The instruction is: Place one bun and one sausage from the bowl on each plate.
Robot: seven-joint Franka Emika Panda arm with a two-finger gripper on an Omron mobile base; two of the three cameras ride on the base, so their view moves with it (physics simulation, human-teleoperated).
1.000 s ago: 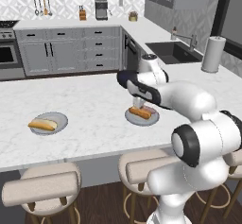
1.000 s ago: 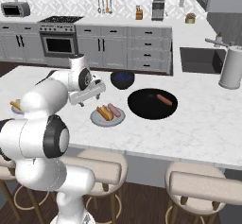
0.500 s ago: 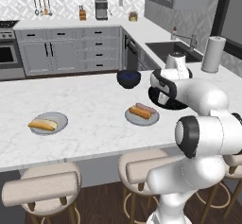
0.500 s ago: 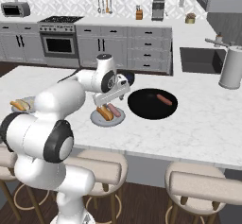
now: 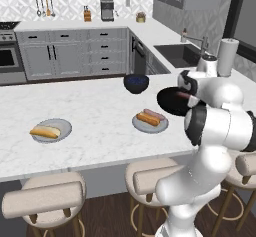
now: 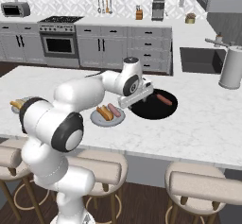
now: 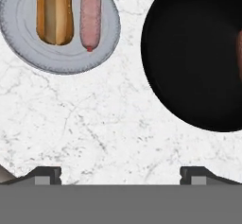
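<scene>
Claw [image 7: 121, 173] spread wide, empty, above bare marble surface [image 7: 104, 124] between near plate [image 7: 28, 53] and black bowl [image 7: 198, 53]. Bun [image 7: 55, 10] and sausage [image 7: 90, 12] lie side by side on that plate. Second sausage [image 6: 164, 99] in bowl. Second bun [image 5: 45, 131] on far-left plate [image 5: 62, 126].

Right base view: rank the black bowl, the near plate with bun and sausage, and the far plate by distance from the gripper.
From the gripper, nearest first:
1. black bowl, right beside it, toward the sink side.
2. near plate, just past the gripper's other side.
3. far plate, across the counter behind the arm.
</scene>
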